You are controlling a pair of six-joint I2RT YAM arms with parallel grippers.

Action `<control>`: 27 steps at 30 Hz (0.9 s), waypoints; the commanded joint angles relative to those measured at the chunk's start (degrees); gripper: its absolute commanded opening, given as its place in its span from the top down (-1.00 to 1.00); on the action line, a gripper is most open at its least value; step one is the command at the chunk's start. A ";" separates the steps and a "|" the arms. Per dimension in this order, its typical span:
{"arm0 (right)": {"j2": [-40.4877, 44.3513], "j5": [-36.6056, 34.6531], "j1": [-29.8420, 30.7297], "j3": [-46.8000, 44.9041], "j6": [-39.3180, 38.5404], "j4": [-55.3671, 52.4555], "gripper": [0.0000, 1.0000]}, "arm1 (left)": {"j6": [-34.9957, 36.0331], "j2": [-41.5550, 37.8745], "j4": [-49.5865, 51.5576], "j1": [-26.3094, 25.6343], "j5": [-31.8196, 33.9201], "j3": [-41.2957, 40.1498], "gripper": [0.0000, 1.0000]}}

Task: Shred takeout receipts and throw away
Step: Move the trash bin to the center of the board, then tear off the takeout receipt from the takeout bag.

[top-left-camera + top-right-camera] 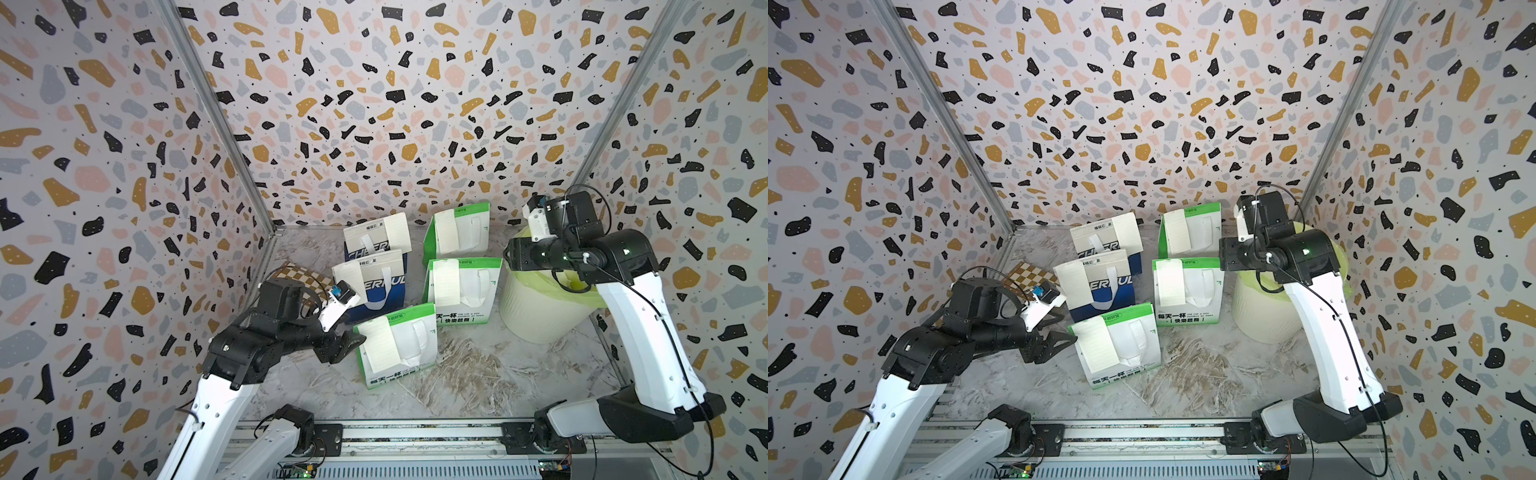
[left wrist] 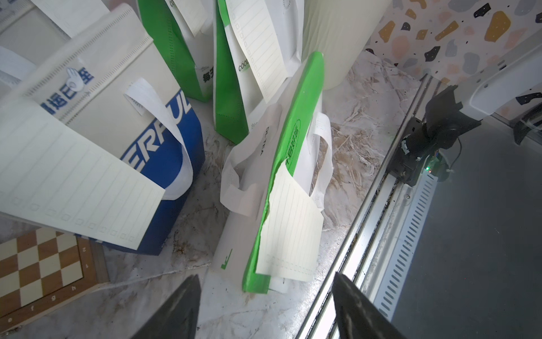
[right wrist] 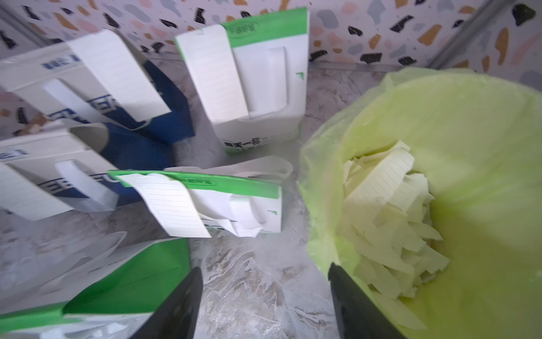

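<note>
Several takeout receipts, cream ruled slips, hang on the faces of paper bags; the nearest receipt is on the front green-and-white bag, and its upper edge looks ragged. My left gripper hovers just left of that bag, open and empty. Others hang on the middle green bag and on the near blue bag. Torn receipt pieces lie in the yellow-green lined bin. My right gripper hangs over the bin's left rim, open and empty.
Five bags stand close together in two rows at mid-table, two blue-and-white and three green-and-white. A wooden chessboard lies by the left wall. The metal rail runs along the front edge. Terrazzo walls enclose three sides.
</note>
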State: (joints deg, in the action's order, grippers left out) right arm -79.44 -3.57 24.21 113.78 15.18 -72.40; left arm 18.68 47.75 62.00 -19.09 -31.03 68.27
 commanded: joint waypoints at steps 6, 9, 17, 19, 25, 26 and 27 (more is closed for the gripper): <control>7.86 22.41 10.56 -10.32 -1.22 17.85 -0.39 | 5.63 1.37 1.82 -0.33 0.65 1.84 0.00; 9.53 23.31 16.92 -16.38 -0.47 24.64 -0.40 | 6.97 1.99 1.55 -0.41 0.77 2.10 0.03; 13.78 24.28 26.57 -32.72 2.78 42.88 -0.42 | 9.71 3.97 2.33 -0.65 1.39 1.02 0.35; 13.79 23.24 27.46 -36.36 2.35 45.07 -0.39 | 9.93 4.79 2.84 -0.61 1.10 0.88 0.46; 12.82 24.26 28.66 -43.80 2.47 50.65 -0.31 | 9.46 5.38 1.02 -0.71 -1.70 -0.49 0.56; 12.74 24.39 28.95 -44.47 2.94 51.72 -0.30 | 9.15 5.25 0.49 -0.75 -2.33 -0.87 0.58; 12.73 24.51 29.20 -44.96 3.27 52.82 -0.29 | 8.94 5.16 -0.04 -0.69 -2.85 -1.22 0.61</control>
State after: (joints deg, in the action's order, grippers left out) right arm -67.46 20.01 52.64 69.17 17.41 -25.80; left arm 27.44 53.34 64.10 -19.44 -31.03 68.05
